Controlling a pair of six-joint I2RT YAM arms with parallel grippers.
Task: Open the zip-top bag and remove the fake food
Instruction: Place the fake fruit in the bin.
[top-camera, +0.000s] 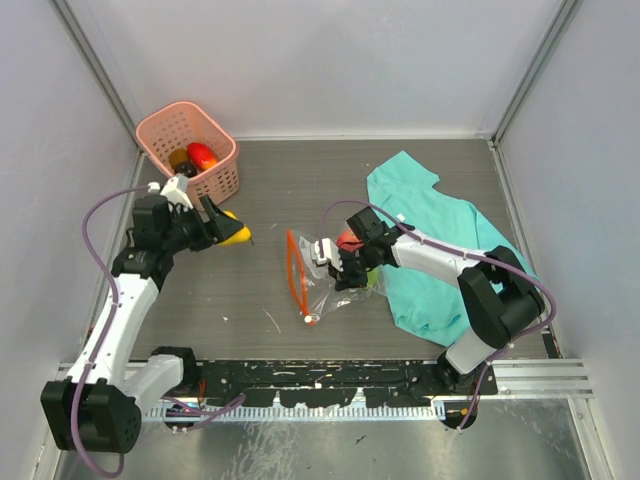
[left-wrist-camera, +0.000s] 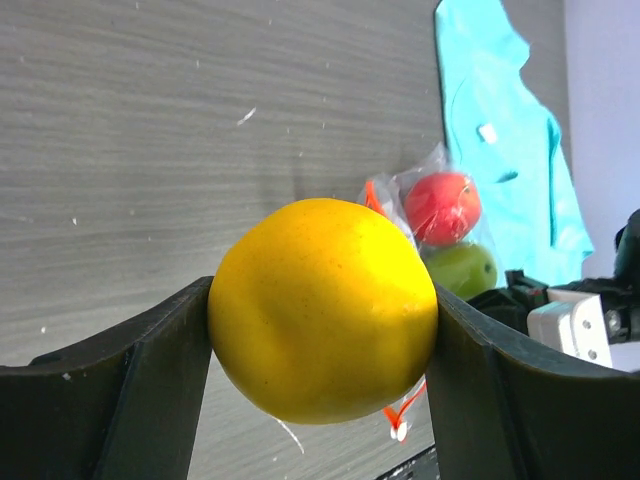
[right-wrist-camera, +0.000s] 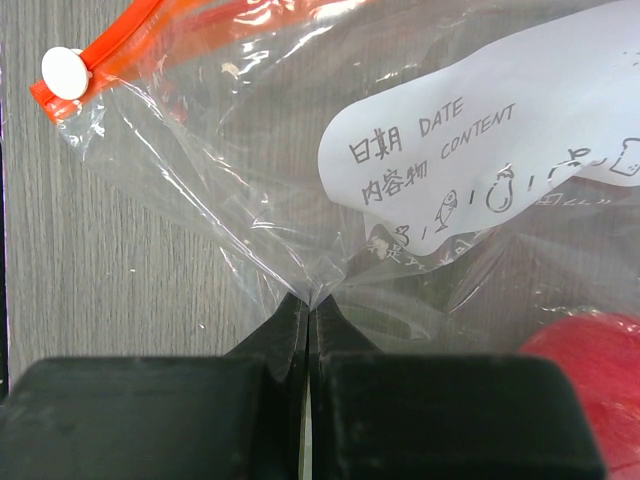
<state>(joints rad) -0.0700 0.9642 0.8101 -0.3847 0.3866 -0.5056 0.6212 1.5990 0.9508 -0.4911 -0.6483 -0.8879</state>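
Note:
The clear zip-top bag (top-camera: 325, 275) lies mid-table with its red-orange zip strip (right-wrist-camera: 150, 35) and white slider (right-wrist-camera: 62, 72). A whitish label (right-wrist-camera: 480, 110) shows on it. My right gripper (right-wrist-camera: 308, 305) is shut, pinching a fold of the bag's plastic. Inside the bag sit a red fruit (left-wrist-camera: 442, 207) and a green one (left-wrist-camera: 462, 268). My left gripper (left-wrist-camera: 322, 330) is shut on a yellow fake fruit (left-wrist-camera: 322, 308), held above the table near the pink basket (top-camera: 190, 150).
The pink basket at the back left holds a red piece (top-camera: 202, 155) and a dark piece (top-camera: 180, 160). A teal cloth (top-camera: 440, 235) lies at the right, under my right arm. Grey walls close the table on three sides.

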